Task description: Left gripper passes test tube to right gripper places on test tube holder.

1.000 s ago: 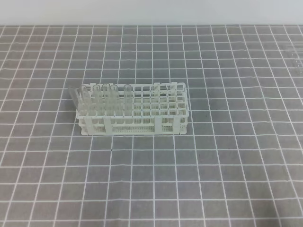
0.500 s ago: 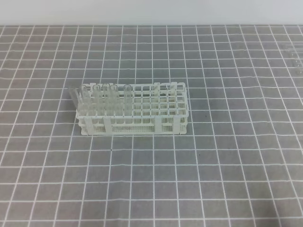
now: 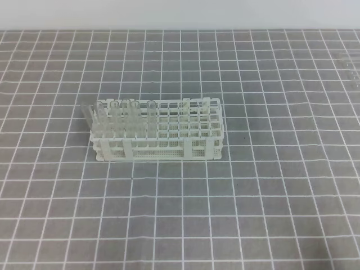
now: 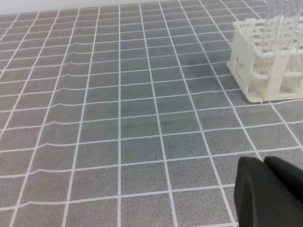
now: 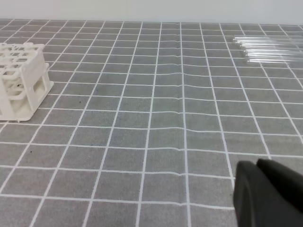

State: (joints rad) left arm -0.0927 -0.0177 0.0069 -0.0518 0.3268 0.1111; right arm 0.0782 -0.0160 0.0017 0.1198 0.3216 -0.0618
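Note:
The white test tube holder (image 3: 194,130) stands mid-mat, with several clear tubes (image 3: 115,117) upright in its left rows. Loose clear test tubes (image 5: 267,47) lie side by side on the mat at the far right, faint in the exterior view (image 3: 351,67). Neither gripper shows in the exterior view. In the left wrist view my left gripper (image 4: 263,163) is a pair of black fingers pressed together at the lower right, holding nothing, well short of the holder (image 4: 265,64). My right gripper (image 5: 256,166) looks the same, shut and empty, far from the loose tubes.
A grey mat with a white grid (image 3: 180,214) covers the whole surface up to a pale wall at the back. The holder's right end (image 5: 21,80) sits at the left of the right wrist view.

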